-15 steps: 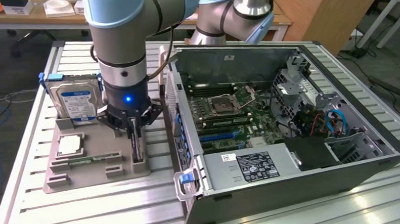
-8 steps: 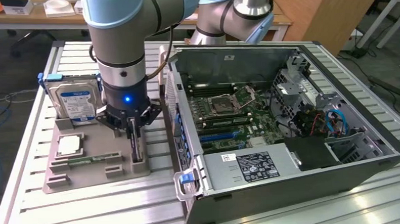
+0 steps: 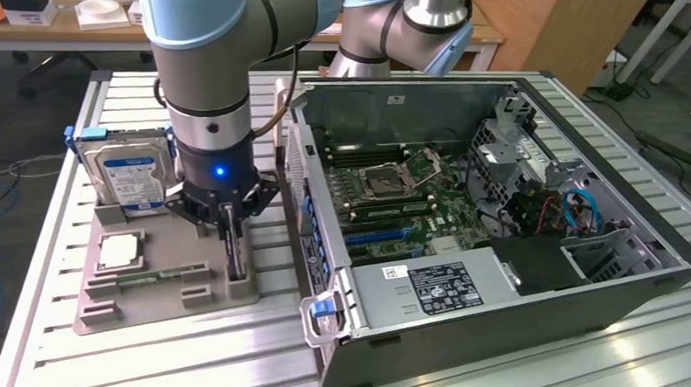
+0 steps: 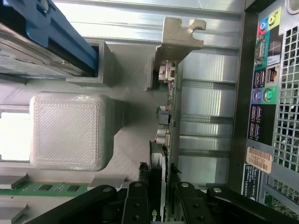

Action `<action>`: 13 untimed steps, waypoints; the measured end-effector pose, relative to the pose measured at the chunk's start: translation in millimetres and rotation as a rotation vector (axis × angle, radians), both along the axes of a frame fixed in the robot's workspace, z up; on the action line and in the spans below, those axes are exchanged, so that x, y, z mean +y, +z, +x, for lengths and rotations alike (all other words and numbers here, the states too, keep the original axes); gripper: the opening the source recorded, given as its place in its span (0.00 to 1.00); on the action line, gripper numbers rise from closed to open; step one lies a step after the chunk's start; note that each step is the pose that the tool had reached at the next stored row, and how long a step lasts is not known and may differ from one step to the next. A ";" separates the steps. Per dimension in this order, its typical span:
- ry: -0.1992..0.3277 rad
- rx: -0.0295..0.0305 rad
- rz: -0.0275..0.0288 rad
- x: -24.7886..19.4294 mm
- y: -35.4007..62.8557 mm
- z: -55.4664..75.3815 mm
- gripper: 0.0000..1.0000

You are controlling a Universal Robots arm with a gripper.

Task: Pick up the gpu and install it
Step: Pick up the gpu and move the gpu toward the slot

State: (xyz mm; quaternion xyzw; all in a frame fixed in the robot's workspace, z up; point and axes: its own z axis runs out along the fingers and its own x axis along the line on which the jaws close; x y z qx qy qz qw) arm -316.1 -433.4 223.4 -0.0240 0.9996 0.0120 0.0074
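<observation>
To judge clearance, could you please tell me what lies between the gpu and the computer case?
Bare table slats lie between the gpu and the computer case, as the wrist view shows.

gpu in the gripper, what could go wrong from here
The gripper clamps the gpu at the end far from its metal bracket, so the card may tilt when lifted.
The bracket end sits in a slot of the grey holder; it could snag there.
The computer case stands close beside; a swing might hit it.
</observation>
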 end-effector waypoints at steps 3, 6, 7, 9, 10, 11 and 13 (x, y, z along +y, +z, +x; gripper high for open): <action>0.000 0.0000 0.0000 0.0 0.0 -0.2 0.27; 0.000 0.0000 0.0000 0.0 0.0 -0.2 0.27; 0.000 0.0000 0.0000 0.0 0.0 -0.2 0.27; 0.000 0.0000 0.0000 0.0 0.0 0.0 0.27; 0.000 0.0001 0.0000 0.0 0.0 0.0 0.27; 0.000 0.0001 0.0000 0.0 0.0 0.1 0.27; 0.000 0.0001 0.0001 -0.1 0.0 0.5 0.27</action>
